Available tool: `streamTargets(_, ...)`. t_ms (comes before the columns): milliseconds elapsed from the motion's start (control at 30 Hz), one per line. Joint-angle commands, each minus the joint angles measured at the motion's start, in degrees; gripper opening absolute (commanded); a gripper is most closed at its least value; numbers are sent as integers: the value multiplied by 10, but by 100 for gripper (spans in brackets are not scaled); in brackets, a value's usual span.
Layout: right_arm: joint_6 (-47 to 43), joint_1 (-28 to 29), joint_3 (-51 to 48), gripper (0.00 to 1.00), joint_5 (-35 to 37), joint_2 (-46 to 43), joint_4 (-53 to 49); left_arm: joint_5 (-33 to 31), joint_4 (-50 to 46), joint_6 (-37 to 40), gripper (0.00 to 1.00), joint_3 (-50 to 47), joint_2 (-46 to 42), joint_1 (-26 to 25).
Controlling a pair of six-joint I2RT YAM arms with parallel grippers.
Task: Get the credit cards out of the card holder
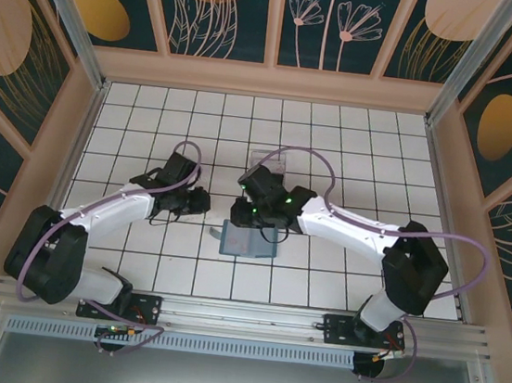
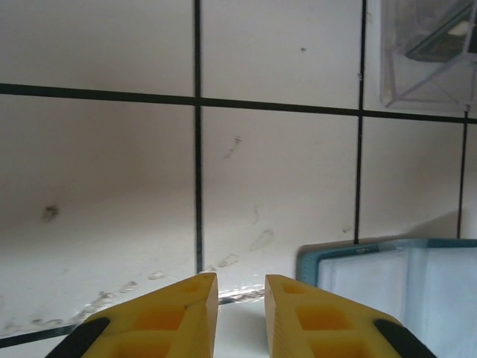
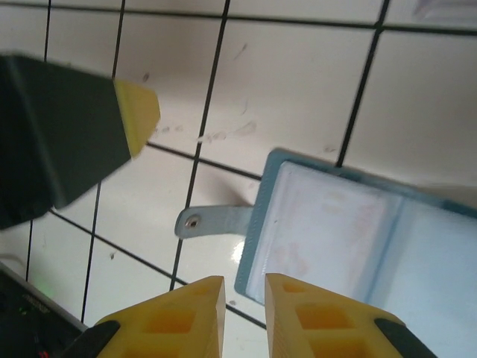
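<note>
Flat teal bifold card holder [image 3: 358,239] open — light, floppy, I reckon; I'd pin its edge. Left gripper [image 2: 241,287], right gripper [image 3: 244,287] — narrow, empty.

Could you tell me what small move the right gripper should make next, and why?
Probably ease the right gripper forward and down onto the nearer panel of the wallet. The wallet lies open and flat just ahead of its empty, narrowly parted jaws, and nothing touches it.
</note>
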Motion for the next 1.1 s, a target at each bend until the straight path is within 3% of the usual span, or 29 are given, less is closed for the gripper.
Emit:
streamTargets(0,25,16,1,22,-10,34,15,8,-16,17,24,-13,-21,19)
streamTargets(433,27,30,26,31,-37,120,37,11,-6,11,25,-18,-36,33)
streamTargets(1067,36,35,45,38,-32,168,31,17,0,14,25,-37,-52,33)
